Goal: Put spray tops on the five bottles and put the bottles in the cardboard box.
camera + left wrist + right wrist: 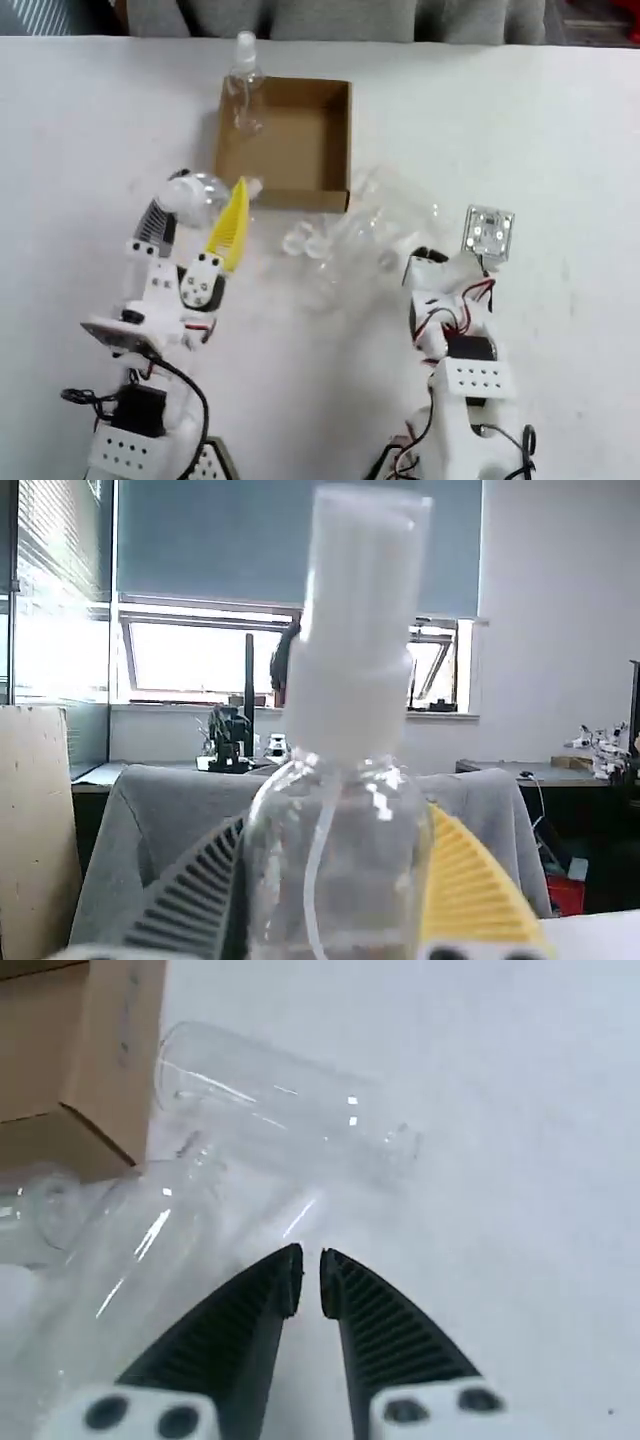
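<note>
A clear spray bottle [340, 840] with its white spray top [355, 630] on sits upright in the left gripper [335, 900]. The gripper is clamped on the bottle's body, the black finger [195, 900] on 1 side and the yellow finger [470, 880] on the other. Seen from above, this bottle is held off the bench [520, 120], just in front of the near left corner of the cardboard box [300, 140].

A 2nd capped bottle [245, 85] is at the box's far left corner, its white top [245, 42] reaching past the far wall. Whether it stands or leans there I cannot tell.

A loose cluster of clear bottles without tops [340, 235] lies on the bench just beside the box's near right corner, between the box and the right arm. From the right wrist, 2 of them show plainly: 1 bare bottle [280, 1100] lies on its side with its base near the box corner, and another [130, 1250] lies at an angle beside it, closer to the fingers. The rim of a 3rd [40, 1200] shows at the edge. How many lie in the cluster altogether I cannot tell.

The right gripper [307, 1265] hangs over the bench beside these bottles. Its 2 black fingers are drawn almost together with a thin slit between the tips, and they hold nothing.
</note>
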`<state>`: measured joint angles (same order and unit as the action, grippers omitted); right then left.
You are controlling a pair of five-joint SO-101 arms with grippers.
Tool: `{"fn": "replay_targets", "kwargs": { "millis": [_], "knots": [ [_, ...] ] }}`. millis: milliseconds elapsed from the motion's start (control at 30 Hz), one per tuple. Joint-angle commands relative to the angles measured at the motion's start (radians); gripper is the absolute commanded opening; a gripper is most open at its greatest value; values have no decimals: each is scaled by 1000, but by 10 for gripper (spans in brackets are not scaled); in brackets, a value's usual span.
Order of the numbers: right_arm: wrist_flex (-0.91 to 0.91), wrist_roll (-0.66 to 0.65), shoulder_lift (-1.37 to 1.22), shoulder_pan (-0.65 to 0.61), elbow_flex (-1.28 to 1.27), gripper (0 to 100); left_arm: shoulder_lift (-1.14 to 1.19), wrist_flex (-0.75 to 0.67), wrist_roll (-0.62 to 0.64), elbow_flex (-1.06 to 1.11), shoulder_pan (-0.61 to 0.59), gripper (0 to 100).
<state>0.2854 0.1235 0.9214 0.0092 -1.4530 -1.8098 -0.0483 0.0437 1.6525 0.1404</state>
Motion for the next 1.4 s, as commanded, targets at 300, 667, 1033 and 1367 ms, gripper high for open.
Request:
{"fn": "replay_targets", "kwargs": {
  "millis": [300, 667, 1033, 1367],
  "knots": [
    [-24, -2, -1, 21, -8, 17, 384, 11, -3, -485, -13, 23],
    [-24, -2, -2, 21, -8, 20, 955, -49, 2, -706, -31, 23],
    [-24, -3, -1, 19, -8, 20, 1480, -529, 3, -736, -45, 23],
    [-24, -3, -7, -10, -8, 20, 1951, -776, 3, -936, -96, 23]
  ]
}}
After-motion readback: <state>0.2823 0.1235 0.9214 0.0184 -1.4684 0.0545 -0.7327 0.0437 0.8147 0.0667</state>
